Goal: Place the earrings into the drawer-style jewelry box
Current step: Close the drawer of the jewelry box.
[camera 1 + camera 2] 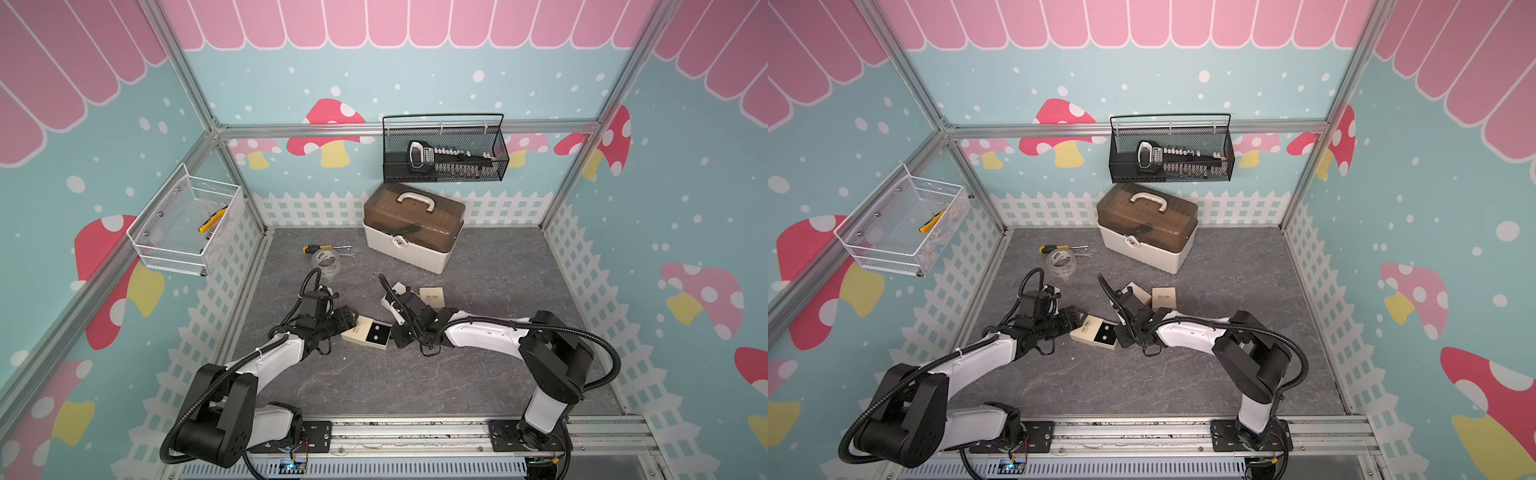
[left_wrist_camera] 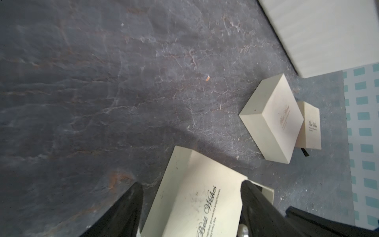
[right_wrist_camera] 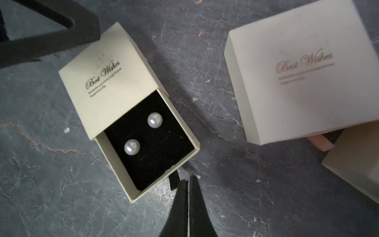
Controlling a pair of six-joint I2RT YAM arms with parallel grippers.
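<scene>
The drawer-style jewelry box [image 3: 106,78] is cream with "Best Wishes" on its sleeve, and its drawer is slid partly out. Two pearl earrings [image 3: 155,120] [image 3: 132,147] sit in the drawer's black foam. In both top views the box [image 1: 361,328] [image 1: 1088,328] lies between my two grippers. My left gripper [image 2: 190,183] is open and straddles the sleeve, with a gap between one finger [image 2: 131,205] and the box side. My right gripper [image 3: 188,178] is shut just off the drawer's front. The black pull tab [image 3: 174,181] lies beside its tips.
Two more cream boxes [image 3: 297,71] [image 2: 309,125] lie just beyond the right gripper. A brown-lidded toolbox [image 1: 411,232] stands at the back. A tape roll [image 1: 326,262] and a screwdriver [image 1: 318,248] lie behind the left arm. Wire baskets [image 1: 444,149] [image 1: 187,224] hang on the walls.
</scene>
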